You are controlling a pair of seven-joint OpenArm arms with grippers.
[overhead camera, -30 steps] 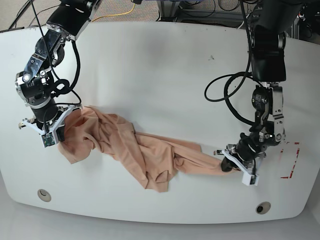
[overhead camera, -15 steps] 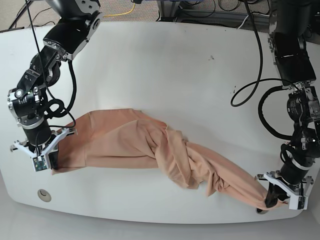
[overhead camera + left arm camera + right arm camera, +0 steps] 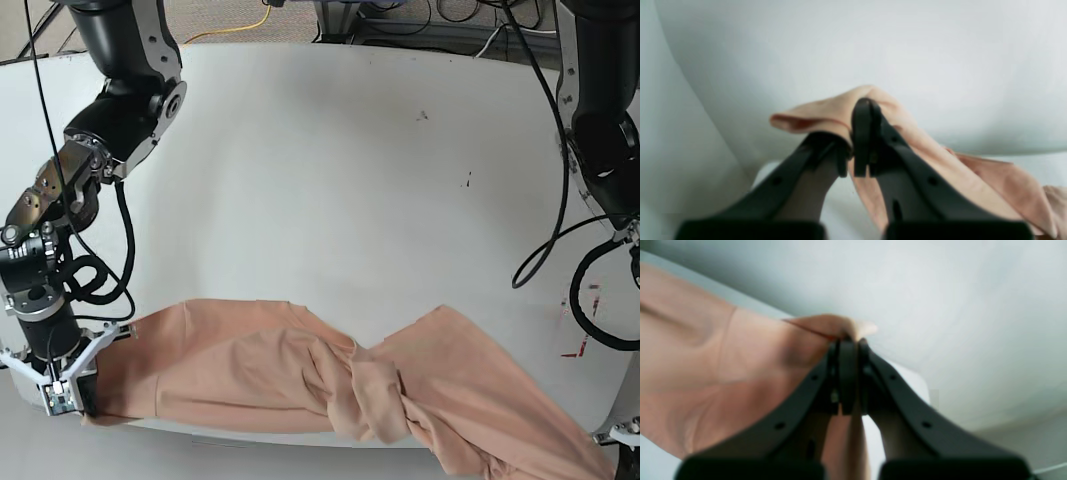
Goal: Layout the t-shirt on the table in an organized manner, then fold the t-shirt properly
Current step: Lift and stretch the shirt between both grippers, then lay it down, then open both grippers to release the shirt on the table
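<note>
The t-shirt [image 3: 300, 375] lies stretched in a long band along the near edge of the table [image 3: 330, 170], reaching from the table's near corner under the right arm to the opposite near corner under the left arm. Towards the right arm's end the cloth lies fairly flat and smooth. Near the middle of the band it bunches into a twisted knot of folds, and from there it widens again into a creased sheet that runs to the table's edge and hangs over it.

The right gripper [image 3: 848, 340] sits at the table's near corner, its dark fingers [image 3: 846, 373] pressed together with a fold of the t-shirt [image 3: 723, 373] pinched at their tips. In the base view the same gripper [image 3: 75, 400] meets the end of the cloth right at the table's rim.

The left gripper [image 3: 853, 140] is also closed on the shirt: its fingers [image 3: 865, 133] stand nearly together, and a hem of the t-shirt [image 3: 940, 160] passes between them and drapes over one tip. In the base view only a sliver of this gripper [image 3: 630, 435] shows, at the picture's edge, just beside the far end of the cloth.
</note>
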